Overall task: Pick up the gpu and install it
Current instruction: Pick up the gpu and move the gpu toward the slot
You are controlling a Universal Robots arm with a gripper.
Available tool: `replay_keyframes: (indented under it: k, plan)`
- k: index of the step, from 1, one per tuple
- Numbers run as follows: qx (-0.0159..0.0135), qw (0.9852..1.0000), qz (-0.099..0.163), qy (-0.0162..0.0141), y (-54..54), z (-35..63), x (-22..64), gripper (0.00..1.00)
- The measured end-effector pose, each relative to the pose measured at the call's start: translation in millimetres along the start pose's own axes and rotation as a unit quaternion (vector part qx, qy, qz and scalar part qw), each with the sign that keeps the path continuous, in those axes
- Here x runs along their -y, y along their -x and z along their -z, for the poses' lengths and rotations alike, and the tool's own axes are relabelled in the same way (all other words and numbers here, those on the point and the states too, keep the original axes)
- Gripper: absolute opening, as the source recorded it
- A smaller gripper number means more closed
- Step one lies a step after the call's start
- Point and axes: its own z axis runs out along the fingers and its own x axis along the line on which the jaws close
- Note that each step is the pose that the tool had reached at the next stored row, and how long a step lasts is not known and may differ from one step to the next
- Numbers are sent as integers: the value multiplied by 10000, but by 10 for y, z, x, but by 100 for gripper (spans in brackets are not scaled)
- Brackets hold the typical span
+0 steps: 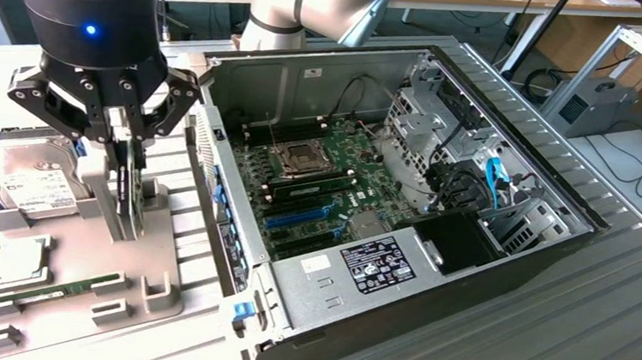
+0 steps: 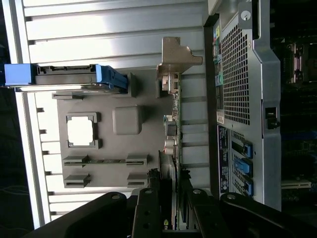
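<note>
The gpu (image 1: 125, 189) is a thin black card standing on edge in a slot of the grey fixture (image 1: 165, 275) at the exterior view's left. My gripper (image 1: 127, 143) comes down over its top, one finger on each face, shut on it. In the wrist view the gpu (image 2: 173, 126) shows edge-on, with its silvery bracket (image 2: 177, 62) at the far end and my gripper (image 2: 171, 201) clamping the near end. The open computer case (image 1: 529, 153) lies just beside it toward the exterior view's right. Inside are the motherboard (image 1: 309, 183) and its blue card slots (image 1: 295, 217).
On the same fixture are a hard drive (image 1: 29, 178), a square processor (image 1: 19, 261) and a green RAM stick (image 1: 54, 288). The case's perforated rear wall (image 2: 235, 74) stands close beside the card. Ribbed metal table surface (image 1: 585, 321) surrounds everything.
</note>
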Motion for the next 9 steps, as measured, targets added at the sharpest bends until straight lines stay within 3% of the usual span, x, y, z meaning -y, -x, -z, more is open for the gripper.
replay_keyframes:
  k: [9]
  plan:
    - [1,10000,0,-11,-1,34,1,26]
